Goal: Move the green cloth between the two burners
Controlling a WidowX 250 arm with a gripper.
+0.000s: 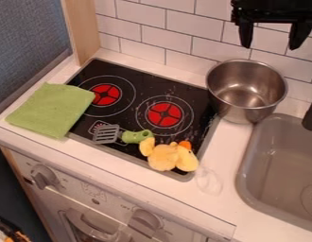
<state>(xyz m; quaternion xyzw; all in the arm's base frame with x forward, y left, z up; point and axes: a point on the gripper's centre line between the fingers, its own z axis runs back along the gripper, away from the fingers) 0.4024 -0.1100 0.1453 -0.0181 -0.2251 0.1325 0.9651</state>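
Note:
The black gripper point(274, 35) hangs at the top right, above the metal pot, its two fingers apart with nothing between them. A green cloth point(51, 109) lies flat at the left, partly on the white counter and partly over the stove's left edge. The left burner point(107, 95) shows red just right of the cloth. To its right and a little nearer the front is the other burner point(164, 115), also red. Black stove surface separates the two burners.
A steel pot point(246, 90) stands at the stove's right rear corner. Along the stove's front lie a grey spatula with a green handle point(134, 136) and a yellow plush toy point(168, 156). The grey sink point(247, 163) is at the right; a tiled wall rises behind.

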